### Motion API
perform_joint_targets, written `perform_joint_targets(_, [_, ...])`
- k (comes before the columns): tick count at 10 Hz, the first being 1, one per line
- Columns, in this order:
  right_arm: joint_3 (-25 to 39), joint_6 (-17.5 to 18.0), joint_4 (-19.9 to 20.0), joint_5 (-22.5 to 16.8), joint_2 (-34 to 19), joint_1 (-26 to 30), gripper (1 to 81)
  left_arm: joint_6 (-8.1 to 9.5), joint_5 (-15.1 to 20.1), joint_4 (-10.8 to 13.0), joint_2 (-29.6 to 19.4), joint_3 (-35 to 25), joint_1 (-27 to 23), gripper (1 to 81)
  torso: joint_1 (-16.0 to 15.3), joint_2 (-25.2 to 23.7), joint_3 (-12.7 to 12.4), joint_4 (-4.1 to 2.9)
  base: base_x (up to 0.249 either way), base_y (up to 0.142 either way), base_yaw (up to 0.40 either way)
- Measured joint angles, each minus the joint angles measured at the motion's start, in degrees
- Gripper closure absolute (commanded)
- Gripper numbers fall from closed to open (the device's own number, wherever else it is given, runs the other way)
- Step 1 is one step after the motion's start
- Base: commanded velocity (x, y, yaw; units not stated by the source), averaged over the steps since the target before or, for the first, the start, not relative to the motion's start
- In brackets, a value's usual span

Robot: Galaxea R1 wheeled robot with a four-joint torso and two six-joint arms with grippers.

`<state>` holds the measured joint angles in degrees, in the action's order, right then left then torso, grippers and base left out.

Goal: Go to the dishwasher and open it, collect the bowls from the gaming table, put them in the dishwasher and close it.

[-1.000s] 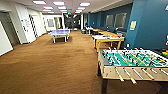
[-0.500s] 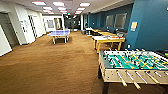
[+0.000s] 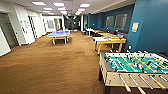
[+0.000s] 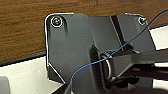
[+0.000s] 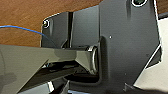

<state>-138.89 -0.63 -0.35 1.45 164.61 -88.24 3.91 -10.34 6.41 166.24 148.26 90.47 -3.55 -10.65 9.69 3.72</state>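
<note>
long brown-carpeted room: green-field foosball table at right, white-topped yellow-rimmed gaming table beyond; gripper states cannot be told.

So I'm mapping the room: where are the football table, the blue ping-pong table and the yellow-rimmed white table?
Green-field football table (image 3: 132,63): head view, playing field.
Blue ping-pong table (image 3: 59,33): head view, tabletop.
Yellow-rimmed white-topped table (image 3: 103,39): head view, white top.

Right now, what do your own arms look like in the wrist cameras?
Both wrists carry a wide dark plate with round silver-ringed fittings at its corners and a jointed grey bar beside it. A thin blue cable loops across the left wrist's plate; a similar blue cable runs past the right one.
</note>
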Motion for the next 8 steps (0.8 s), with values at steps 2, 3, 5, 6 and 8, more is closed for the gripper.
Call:
perform_joint_targets(2, [-0.1,0.0,0.0,0.2,-0.2,0.8,1.0,0.0,-0.4,0.0,0.2,-0.3,-1.0,1.0,0.0,0.0,0.0,0.0,0.157,0.0,0.0])
perform_joint_targets(3, [-0.1,0.0,0.0,0.1,-0.1,0.7,1.0,0.0,-0.4,0.0,0.1,-0.2,-0.7,1.0,0.0,0.0,0.0,0.0,0.157,0.0,0.0])
perform_joint_targets(5, [-0.1,0.0,0.0,0.1,0.0,0.5,1.0,0.0,-0.2,0.0,0.0,-0.1,-0.5,1.0,0.0,0.0,0.0,0.0,0.157,0.0,0.0])
perform_joint_targets(6, [-0.1,0.0,0.0,0.1,-0.1,0.5,1.0,0.0,-0.2,0.0,0.0,-0.1,-0.5,1.0,0.0,0.0,0.0,0.0,0.157,0.0,0.0])
perform_joint_targets(8, [-0.1,0.0,0.0,0.1,0.0,0.5,1.0,0.0,-0.2,0.0,-0.1,-0.1,-0.5,1.0,0.0,0.0,0.0,0.0,0.157,0.0,0.0])
